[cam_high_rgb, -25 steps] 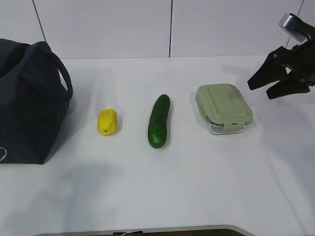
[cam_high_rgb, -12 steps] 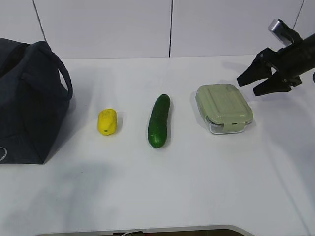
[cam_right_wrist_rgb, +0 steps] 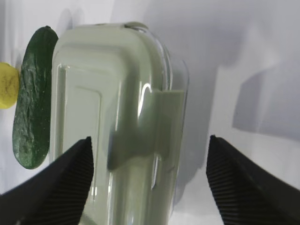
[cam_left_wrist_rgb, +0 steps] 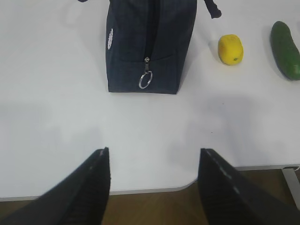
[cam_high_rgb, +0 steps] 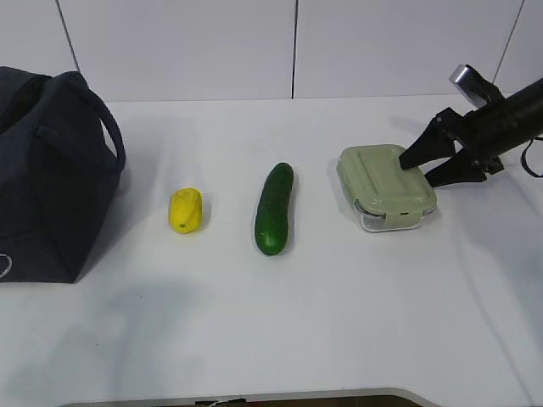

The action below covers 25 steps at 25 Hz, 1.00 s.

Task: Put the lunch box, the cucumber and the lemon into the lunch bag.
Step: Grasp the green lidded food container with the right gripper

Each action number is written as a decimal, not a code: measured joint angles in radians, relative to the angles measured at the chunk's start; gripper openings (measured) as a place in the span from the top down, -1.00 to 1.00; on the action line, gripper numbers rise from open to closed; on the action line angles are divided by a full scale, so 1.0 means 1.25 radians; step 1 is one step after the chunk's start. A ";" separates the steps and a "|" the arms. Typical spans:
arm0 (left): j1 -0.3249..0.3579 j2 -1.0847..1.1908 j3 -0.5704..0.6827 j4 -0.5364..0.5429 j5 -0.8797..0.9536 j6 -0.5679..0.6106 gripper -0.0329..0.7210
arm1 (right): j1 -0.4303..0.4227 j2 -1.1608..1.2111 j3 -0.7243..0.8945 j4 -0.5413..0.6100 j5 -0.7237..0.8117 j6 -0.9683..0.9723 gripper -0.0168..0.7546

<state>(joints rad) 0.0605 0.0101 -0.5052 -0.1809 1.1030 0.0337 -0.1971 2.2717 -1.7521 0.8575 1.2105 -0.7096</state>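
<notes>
green cucumber (cam_high_rgb: 274, 209) beside lunch box (cam_high_rgb: 386, 186)

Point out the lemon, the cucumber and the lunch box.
lemon (cam_high_rgb: 186, 210), exterior view, middle of its yellow skin.
cucumber (cam_high_rgb: 274, 209), exterior view, middle of its length.
lunch box (cam_high_rgb: 383, 182), exterior view, centre of the green lid.

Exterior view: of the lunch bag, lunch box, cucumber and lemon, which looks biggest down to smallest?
1. lunch bag, though the frame edge cuts it off.
2. lunch box.
3. cucumber: about as long as the box but much narrower.
4. lemon.
</notes>
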 joint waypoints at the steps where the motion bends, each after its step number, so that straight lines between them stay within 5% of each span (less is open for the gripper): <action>1: 0.000 0.000 0.000 0.000 0.000 0.000 -0.23 | 0.000 0.004 0.000 0.010 -0.002 -0.004 -0.58; 25: 0.000 0.000 0.000 0.000 0.000 0.000 -0.23 | 0.051 0.025 -0.002 0.055 -0.008 -0.037 -0.58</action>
<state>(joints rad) 0.0605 0.0101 -0.5052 -0.1809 1.1030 0.0337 -0.1332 2.3030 -1.7540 0.9266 1.2008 -0.7562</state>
